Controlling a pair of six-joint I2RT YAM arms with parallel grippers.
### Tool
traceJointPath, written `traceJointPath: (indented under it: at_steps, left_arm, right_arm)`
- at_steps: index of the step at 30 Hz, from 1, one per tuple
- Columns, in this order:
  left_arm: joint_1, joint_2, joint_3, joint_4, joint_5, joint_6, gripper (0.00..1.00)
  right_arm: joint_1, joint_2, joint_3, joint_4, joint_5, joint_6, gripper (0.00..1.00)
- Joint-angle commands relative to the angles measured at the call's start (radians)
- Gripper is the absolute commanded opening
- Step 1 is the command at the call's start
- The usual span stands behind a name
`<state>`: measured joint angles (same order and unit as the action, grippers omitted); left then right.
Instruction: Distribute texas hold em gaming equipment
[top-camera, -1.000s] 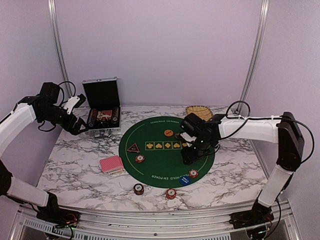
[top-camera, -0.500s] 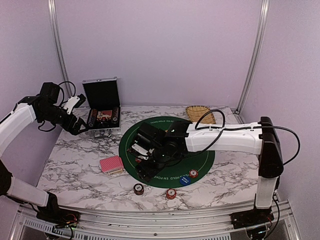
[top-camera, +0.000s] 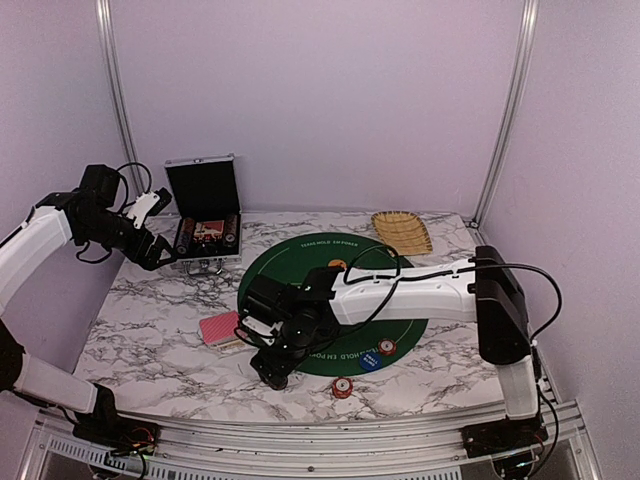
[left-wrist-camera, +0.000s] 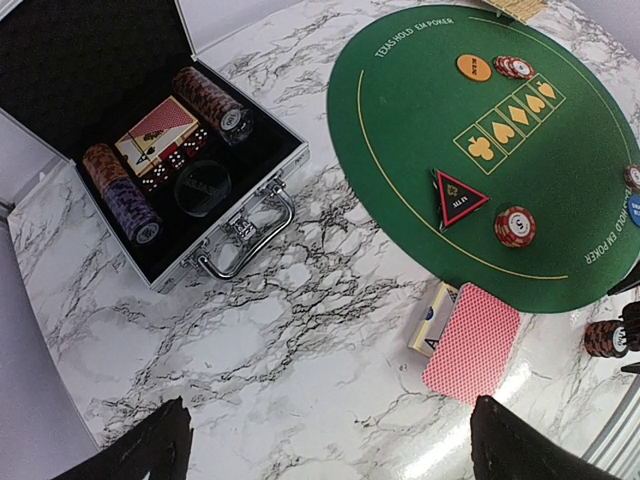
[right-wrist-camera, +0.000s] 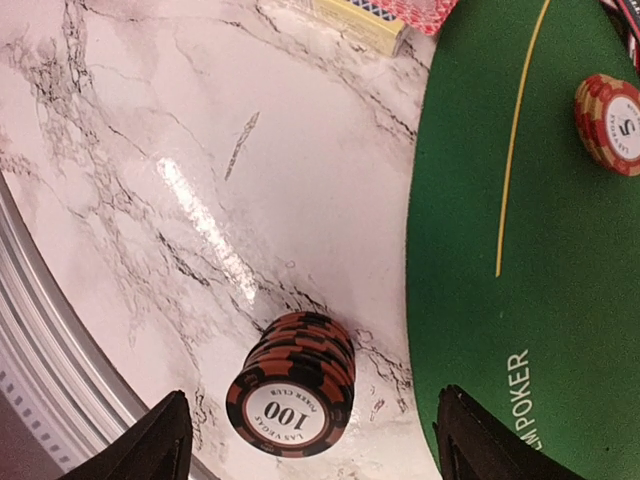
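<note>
Sitting in open case (left-wrist-camera: 90, 60): chip rolls (left-wrist-camera: 210, 98), cards (left-wrist-camera: 160, 125). Marble table (left-wrist-camera: 300, 330), green mat (left-wrist-camera: 420, 150). L gripper (left-wrist-camera: 330, 435), R gripper (right-wrist-camera: 312, 425) both spread, empty.

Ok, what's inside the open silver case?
The silver case holds a roll of chips at one side, a second roll at the other, and between them a card box, dark red dice and a dark round disc. Anything beneath these is covered and cannot be seen.
</note>
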<state>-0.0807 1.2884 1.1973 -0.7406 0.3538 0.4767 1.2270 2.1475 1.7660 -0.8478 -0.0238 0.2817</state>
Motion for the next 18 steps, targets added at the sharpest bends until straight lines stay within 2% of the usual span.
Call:
traceJointPath:
  at_steps: [1,9,18]
  left_arm:
    - [-0.004,-0.023,0.008,-0.039,-0.005,0.003,0.99]
    - [-0.003,-0.021,0.014,-0.043,-0.004,0.005,0.99]
    - [-0.004,-0.014,0.024,-0.044,-0.002,0.005,0.99]
  right_arm:
    - [0.007,0.041,0.061,0.008,-0.002,-0.013,0.81]
    - [0.008,0.070,0.064,0.009,0.015,-0.016,0.78]
    - [0.007,0.077,0.052,0.013,0.000,-0.018,0.67]
